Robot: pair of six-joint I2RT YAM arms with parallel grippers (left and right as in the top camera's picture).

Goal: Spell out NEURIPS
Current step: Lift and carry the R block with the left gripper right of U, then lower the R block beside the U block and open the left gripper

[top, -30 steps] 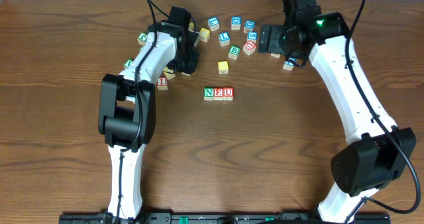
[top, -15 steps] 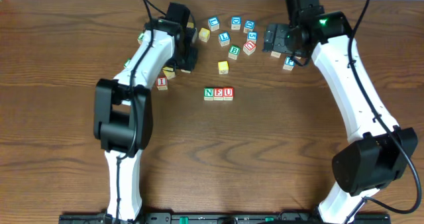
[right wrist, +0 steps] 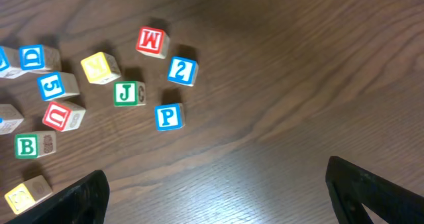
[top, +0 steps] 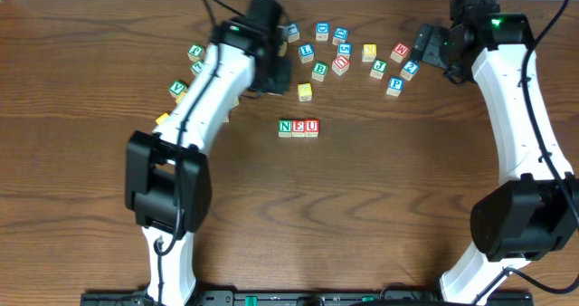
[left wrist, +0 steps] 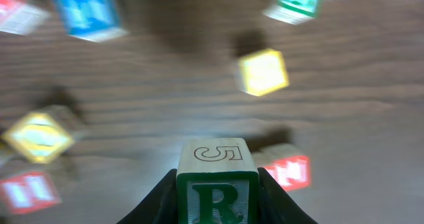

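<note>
Three cubes stand in a row reading N (top: 286,127), E (top: 298,127), U (top: 311,127) at the table's middle. My left gripper (top: 273,74) is above and left of the row, shut on a cube with a green R (left wrist: 217,187) facing the camera. A blue P cube (top: 393,86) lies at the back right and also shows in the right wrist view (right wrist: 168,116). My right gripper (top: 427,48) is open and empty, right of the P cube; its fingers (right wrist: 215,184) hang over bare wood. I cannot make out the I and S cubes.
Loose cubes lie along the back: a yellow one (top: 305,91) just above the row, green B (right wrist: 30,146), red U (right wrist: 59,115), blue 5 (right wrist: 53,86), green J (right wrist: 128,93), blue 2 (right wrist: 181,71), red M (right wrist: 151,41). More cubes lie at the far left (top: 194,52).
My left gripper has moved right with the R cube, toward the yellow cube. My right arm has swung right and back, uncovering the M, J, 2 and yellow cubes.
</note>
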